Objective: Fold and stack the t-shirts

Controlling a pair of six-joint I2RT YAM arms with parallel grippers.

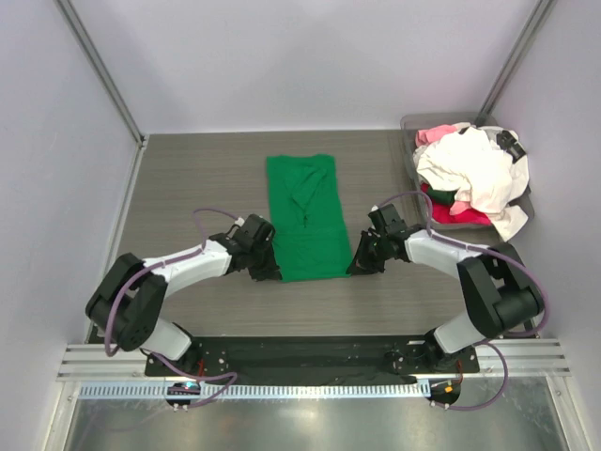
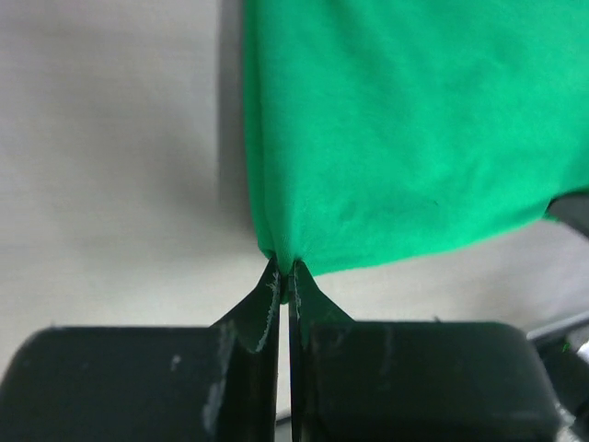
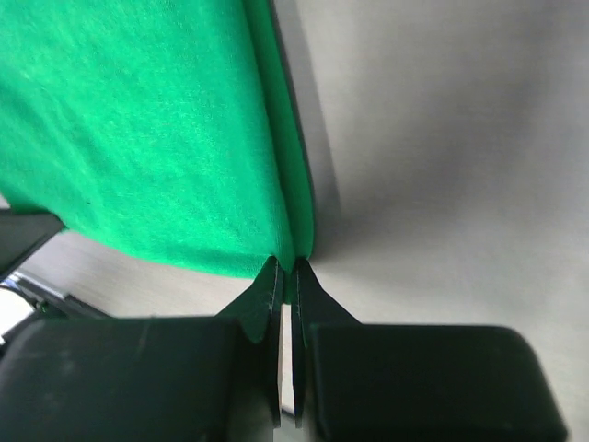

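The bright green t-shirt (image 1: pixel 305 218) lies as a long narrow strip in the middle of the table. My left gripper (image 1: pixel 269 272) is shut on its near left corner; the left wrist view shows the cloth (image 2: pixel 386 129) pinched at my fingertips (image 2: pixel 285 267). My right gripper (image 1: pixel 359 268) is shut on its near right corner, and the right wrist view shows the green cloth (image 3: pixel 138 138) pinched there (image 3: pixel 287 267). The white t-shirt (image 1: pixel 474 174), with pink (image 1: pixel 437 134) and red (image 1: pixel 441 209) ones under it, is heaped in the bin at the back right.
A clear plastic bin (image 1: pixel 409 127) stands at the back right corner by the wall. Metal frame posts rise at both back corners. The arm bases sit on a black rail at the near edge.
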